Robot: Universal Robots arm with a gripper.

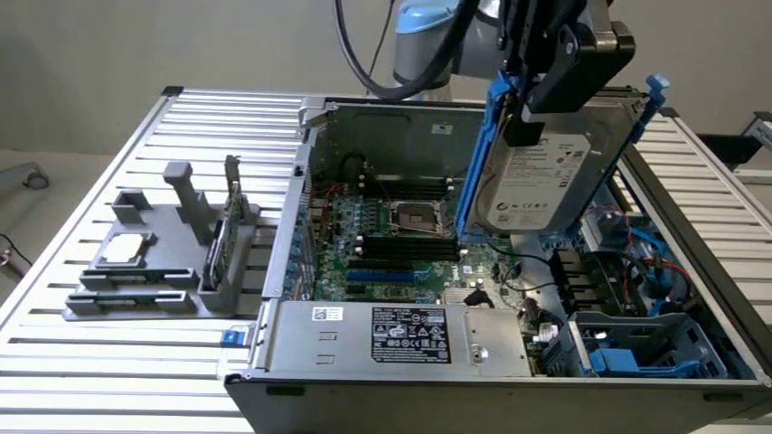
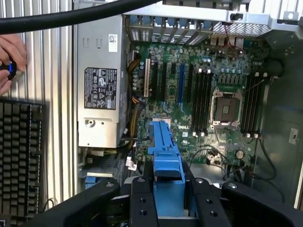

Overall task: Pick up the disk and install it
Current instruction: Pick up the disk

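Silver-grey tubular robot arm (image 1: 476, 43) with a light-blue joint cap (image 1: 422, 14). Thick, smooth-sheathed black cable (image 2: 71, 18) attached. Matt black angular gripper (image 2: 169, 187): two flat black fingers (image 2: 142, 203), each carrying a row of round recessed screws (image 2: 143, 201).

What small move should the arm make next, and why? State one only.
Probably shift the silver-grey metal disk in its blue plastic carrier toward the grey bay with blue fittings on the exterior view's right. The jaws hold the disk on edge above the green motherboard, apart from that bay.
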